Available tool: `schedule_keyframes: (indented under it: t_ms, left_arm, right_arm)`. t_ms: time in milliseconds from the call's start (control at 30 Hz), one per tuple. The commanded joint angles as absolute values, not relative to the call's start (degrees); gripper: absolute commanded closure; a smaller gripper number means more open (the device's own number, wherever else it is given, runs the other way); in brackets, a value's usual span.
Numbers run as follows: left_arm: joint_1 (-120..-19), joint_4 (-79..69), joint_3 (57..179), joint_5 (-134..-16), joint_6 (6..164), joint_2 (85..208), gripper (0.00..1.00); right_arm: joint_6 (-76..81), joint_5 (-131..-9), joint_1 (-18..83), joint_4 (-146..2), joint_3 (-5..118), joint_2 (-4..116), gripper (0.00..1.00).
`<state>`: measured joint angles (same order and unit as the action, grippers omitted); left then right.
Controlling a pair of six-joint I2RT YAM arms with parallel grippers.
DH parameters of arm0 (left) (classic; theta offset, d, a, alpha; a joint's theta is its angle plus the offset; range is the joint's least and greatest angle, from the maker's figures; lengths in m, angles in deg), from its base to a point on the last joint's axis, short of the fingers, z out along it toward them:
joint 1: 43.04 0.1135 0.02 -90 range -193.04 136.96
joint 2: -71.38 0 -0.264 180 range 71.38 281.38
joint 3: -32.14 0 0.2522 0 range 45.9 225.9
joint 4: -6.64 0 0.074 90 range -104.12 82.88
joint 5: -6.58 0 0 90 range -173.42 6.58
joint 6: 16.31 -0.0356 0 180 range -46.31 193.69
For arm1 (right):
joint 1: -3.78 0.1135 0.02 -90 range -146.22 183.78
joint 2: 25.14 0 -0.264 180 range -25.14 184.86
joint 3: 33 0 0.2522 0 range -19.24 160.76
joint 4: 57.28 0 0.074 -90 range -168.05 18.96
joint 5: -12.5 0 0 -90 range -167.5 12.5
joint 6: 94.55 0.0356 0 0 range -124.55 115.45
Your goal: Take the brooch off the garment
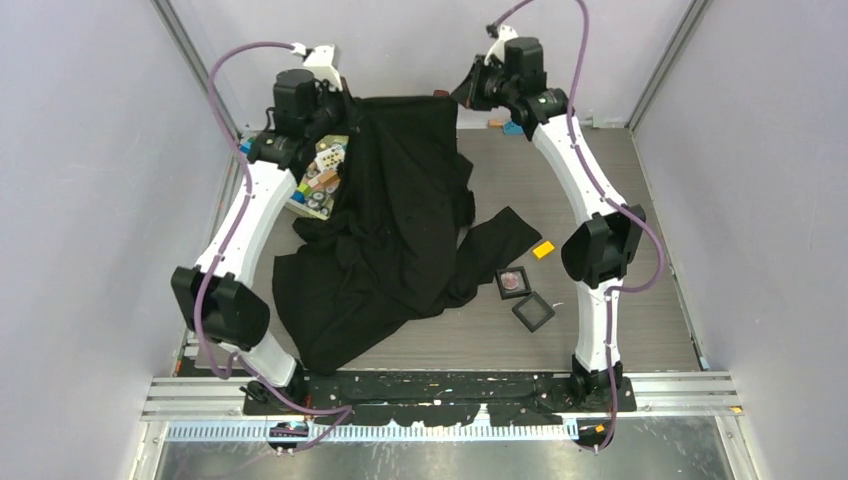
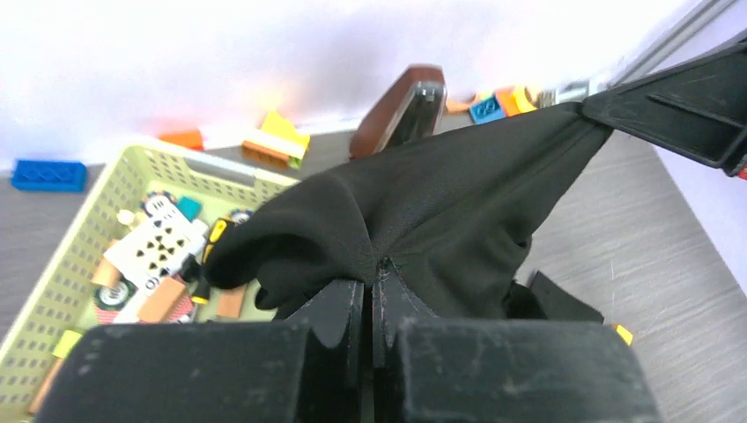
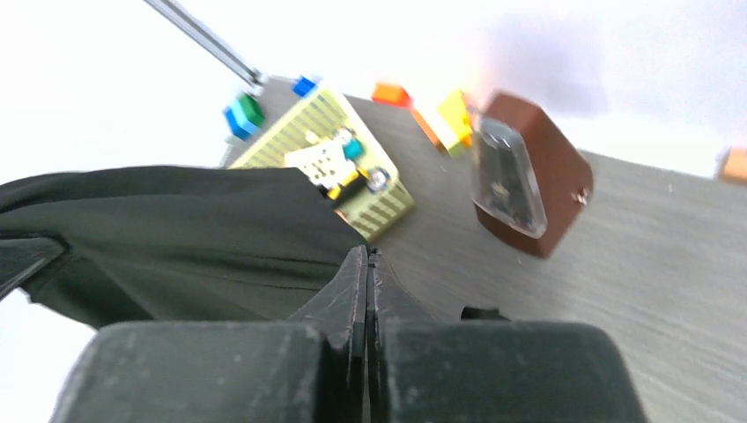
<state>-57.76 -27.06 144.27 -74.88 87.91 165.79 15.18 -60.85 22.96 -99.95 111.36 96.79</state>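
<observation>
Basket half hidden under garment; brooch in tray just pinkish speck, detail unreadable.

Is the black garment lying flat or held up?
Held up: left gripper and right gripper pinch the garment taut along its top; the rest drapes onto the table.

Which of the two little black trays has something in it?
The tray nearer the black garment holds a pinkish disc; the other tray, nearer the bases, looks empty.

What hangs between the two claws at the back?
The black garment, stretched from the left gripper to the right gripper, both shut on it; clearest in the top view.
</observation>
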Motion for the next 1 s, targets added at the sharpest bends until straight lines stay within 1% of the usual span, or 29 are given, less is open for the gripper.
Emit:
schedule_keyframes:
  t_ms: [0,133,267,367,433,500,533,567,600,633,667,700,767,800,867,967]
  left_arm:
    - [-57.2,-29.0,147.0,-78.2,86.4,162.5,1.0]
    - [-57.2,-28.9,144.8,-78.1,86.9,163.0,1.0]
    - [-56.9,-28.4,141.9,-76.4,86.9,165.3,1.0]
    - [-56.8,-29.0,140.7,-74.2,87.7,167.2,1.0]
    - [-56.8,-28.4,139.6,-72.3,88.4,168.3,1.0]
    - [-56.8,-28.6,138.9,-70.9,89.1,169.8,1.0]
    - [-56.8,-29.1,138.9,-70.5,89.1,170.4,1.0]
    - [-56.8,-29.9,138.9,-70.2,89.0,170.9,0.98]
    - [-56.8,-31.1,139.0,-71.0,88.9,171.1,0.86]
    - [-56.8,-31.9,138.7,-72.0,88.8,170.9,0.66]
    - [-56.8,-32.2,138.0,-72.6,88.6,170.2,0.55]
    - [-56.8,-31.9,136.7,-73.4,88.6,169.1,0.45]
    - [-56.8,-29.6,132.9,-73.8,88.9,166.0,0.26]
    - [-56.8,-28.6,130.8,-73.9,89.2,164.2,0.19]
    - [-56.8,-26.8,126.0,-74.0,89.6,160.0,0.12]
    - [-56.9,-26.8,120.6,-72.6,90.5,153.1,0.11]
  right_arm:
    - [16.0,-58.4,23.6,-98.8,117.0,92.2,1.0]
    - [17.0,-56.9,23.6,-99.1,113.1,90.7,0.99]
    - [17.7,-56.5,23.6,-97.5,102.6,86.4,0.98]
    - [18.3,-57.3,23.7,-96.0,92.3,82.9,0.97]
    - [18.0,-58.5,23.6,-95.5,87.3,80.6,0.94]
    - [17.6,-59.8,23.6,-96.2,83.4,78.5,0.82]
    - [17.4,-61.1,23.6,-96.5,81.2,78.0,0.65]
    - [17.2,-61.9,23.6,-96.7,79.8,76.8,0.57]
    - [17.0,-63.6,23.6,-96.4,76.8,76.0,0.44]
    - [16.9,-64.4,23.6,-95.3,75.2,74.0,0.38]
    - [16.5,-66.2,23.6,-94.6,72.0,72.9,0.3]
    - [16.2,-68.0,23.6,-93.0,70.5,70.8,0.24]
    - [16.1,-70.3,23.5,-91.6,67.1,68.1,0.2]
    - [16.1,-70.9,23.5,-91.3,65.4,67.2,0.19]
    - [16.5,-72.3,23.4,-89.8,63.2,63.9,0.18]
    - [18.3,-72.5,23.5,-88.1,58.5,60.3,0.18]
